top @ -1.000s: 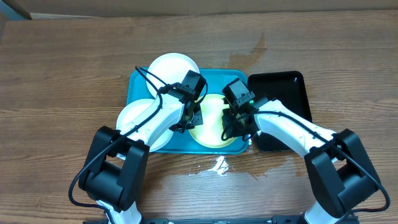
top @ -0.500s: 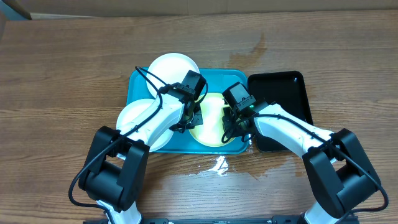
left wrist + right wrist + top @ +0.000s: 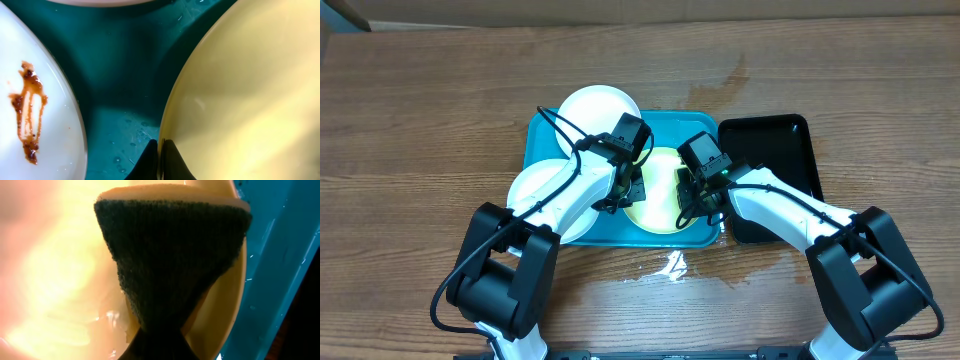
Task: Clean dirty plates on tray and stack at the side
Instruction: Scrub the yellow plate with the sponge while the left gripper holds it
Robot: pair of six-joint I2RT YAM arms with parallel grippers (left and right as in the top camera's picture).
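Observation:
The turquoise tray (image 3: 542,130) holds three plates. The pale yellow-green plate (image 3: 660,195) lies at its front right. My left gripper (image 3: 160,145) is shut on that plate's left rim (image 3: 167,115), one finger on each side of the edge. My right gripper (image 3: 159,340) is shut on a sponge (image 3: 170,245), whose soft yellow side rests on the wet yellow plate (image 3: 60,280) near its right edge. A white plate (image 3: 50,65) with a brown smear (image 3: 27,110) lies to the left. Another white plate (image 3: 595,105) sits at the tray's back.
A narrow black tray (image 3: 775,150) lies right of the turquoise one, close behind my right arm. A small puddle of water (image 3: 672,265) shines on the wooden table in front of the tray. Droplets speckle the tray floor (image 3: 125,135).
My right gripper has closed tight on the sponge and shifted slightly left over the yellow plate. The left gripper has kept its hold on the rim.

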